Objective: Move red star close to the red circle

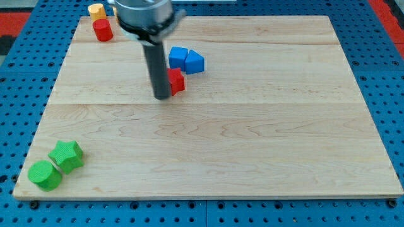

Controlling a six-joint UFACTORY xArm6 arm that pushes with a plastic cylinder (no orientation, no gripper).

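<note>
The red star [176, 81] lies on the wooden board near the view's upper middle, partly hidden by the dark rod. My tip [162, 96] rests on the board against the star's left side. The red circle [103, 29], a short cylinder, stands near the board's top left corner, well to the upper left of the star and the tip.
A blue cube [178, 57] and a blue triangle [194, 62] sit touching just above the red star. An orange block [97, 10] lies above the red circle at the board's top edge. A green star [67, 156] and a green circle [45, 174] sit at the bottom left corner.
</note>
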